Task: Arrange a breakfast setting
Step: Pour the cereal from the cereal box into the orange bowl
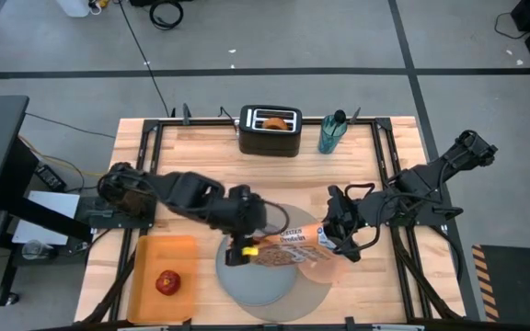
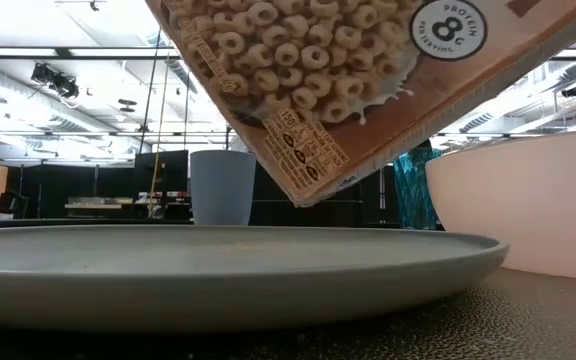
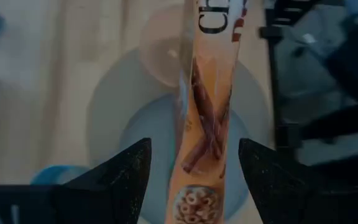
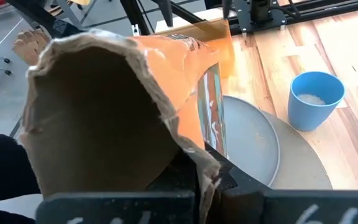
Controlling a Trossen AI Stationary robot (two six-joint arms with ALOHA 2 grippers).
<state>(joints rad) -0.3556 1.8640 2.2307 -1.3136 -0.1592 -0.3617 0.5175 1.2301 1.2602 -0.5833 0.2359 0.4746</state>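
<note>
A cereal box [image 1: 288, 241] hangs tilted above the round grey plate [image 2: 218, 262], which lies on the larger grey mat [image 1: 313, 296]. My right gripper [image 1: 337, 237] is shut on the box's torn-open end [image 4: 104, 93]. My left gripper [image 1: 240, 246] is open, with one finger on either side of the box's other end [image 3: 207, 143] and a gap on both sides. The translucent pink bowl [image 1: 325, 267] stands on the mat beside the plate. The red apple [image 1: 167, 282] lies on the orange tray. The bagel half [image 1: 272, 119] sticks out of the toaster. The teal tumbler [image 1: 332, 133] stands at the far edge. The spoon is out of view. My right gripper holds the cereal box by its torn-open end [image 4: 185, 149], coming from the table's right. The fingers show, pinching the cardboard wall at the torn edge. The box is lifted clear and tilted, one lower corner [image 2: 308, 195] pointing down over the plate.
A black toaster [image 1: 270, 131] stands at the far middle. A flat orange tray [image 1: 159, 262] lies at the near left. A blue cup [image 4: 316, 99] stands on the wood beside the mat, close to my left gripper.
</note>
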